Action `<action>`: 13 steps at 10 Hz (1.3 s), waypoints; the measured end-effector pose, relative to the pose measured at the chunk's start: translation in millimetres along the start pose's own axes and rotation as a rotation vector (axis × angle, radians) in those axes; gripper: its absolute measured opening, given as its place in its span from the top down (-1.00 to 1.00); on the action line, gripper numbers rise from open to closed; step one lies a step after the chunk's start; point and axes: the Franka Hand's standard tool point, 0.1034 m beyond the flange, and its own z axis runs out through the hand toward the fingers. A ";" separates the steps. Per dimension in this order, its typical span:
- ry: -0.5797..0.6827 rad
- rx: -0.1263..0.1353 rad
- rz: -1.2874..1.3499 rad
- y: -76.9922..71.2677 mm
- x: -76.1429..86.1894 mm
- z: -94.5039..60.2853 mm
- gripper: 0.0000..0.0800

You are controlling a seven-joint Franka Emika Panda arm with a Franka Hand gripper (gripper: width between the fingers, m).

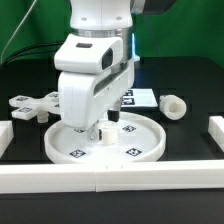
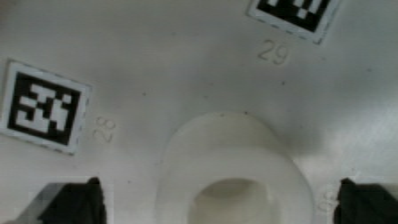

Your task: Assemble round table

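The large round rimmed disc (image 1: 135,145) lies flat on the table with several tags on its face; the wrist view shows that face (image 2: 178,70) close up. My gripper (image 1: 103,133) hangs straight down over the disc's middle. In the wrist view the gripper (image 2: 217,200) is open, its dark fingers (image 2: 71,202) standing on either side of a raised white hub (image 2: 222,150) with a hollow top, not touching it. The short thick cylinder post (image 1: 173,104) lies on the exterior view's right. The cross-shaped piece (image 1: 30,104) lies on the left.
The marker board (image 1: 138,97) lies behind the disc, partly hidden by the arm. Long white border rails run along the front (image 1: 110,180), the left (image 1: 5,135) and the right (image 1: 214,128).
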 end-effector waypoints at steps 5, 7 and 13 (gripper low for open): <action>-0.003 0.011 0.000 -3.2 -0.7 6.4 -0.35; -0.003 0.011 0.000 -3.1 -0.7 6.2 -0.01; -0.001 0.015 -0.016 -4.6 10.8 5.8 -0.02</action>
